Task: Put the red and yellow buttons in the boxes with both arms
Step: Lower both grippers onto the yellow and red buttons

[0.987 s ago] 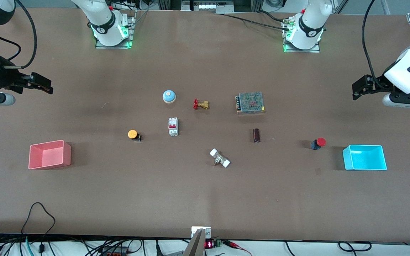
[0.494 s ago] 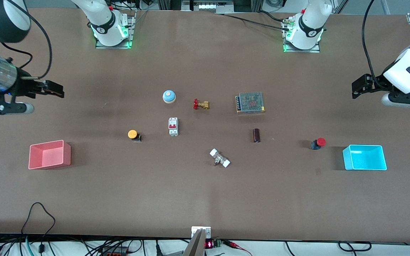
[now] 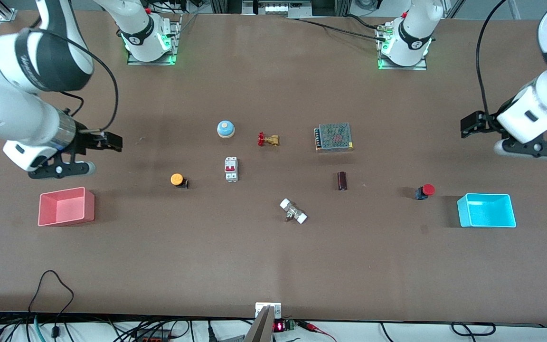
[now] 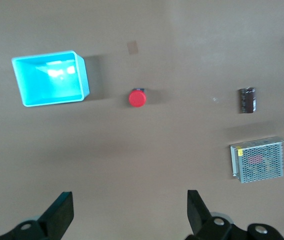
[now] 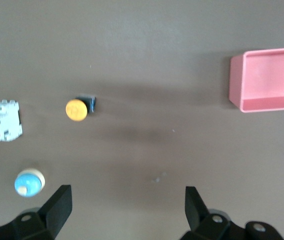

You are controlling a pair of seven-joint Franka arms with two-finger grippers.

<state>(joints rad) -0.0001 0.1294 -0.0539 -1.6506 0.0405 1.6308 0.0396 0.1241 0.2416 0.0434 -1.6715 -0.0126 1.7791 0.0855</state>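
Blue bell (image 3: 225,128), brass valve (image 3: 268,139), breaker (image 3: 231,169), power supply (image 3: 334,137), capacitor (image 3: 342,181), white-capped fitting (image 3: 293,211).

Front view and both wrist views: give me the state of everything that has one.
Left gripper: open, in the air, holds nothing.
Right gripper: open, in the air, holds nothing.
Red button: on the table beside the cyan box.
Yellow button: on the table.
Cyan box: empty.
Pink box: empty.
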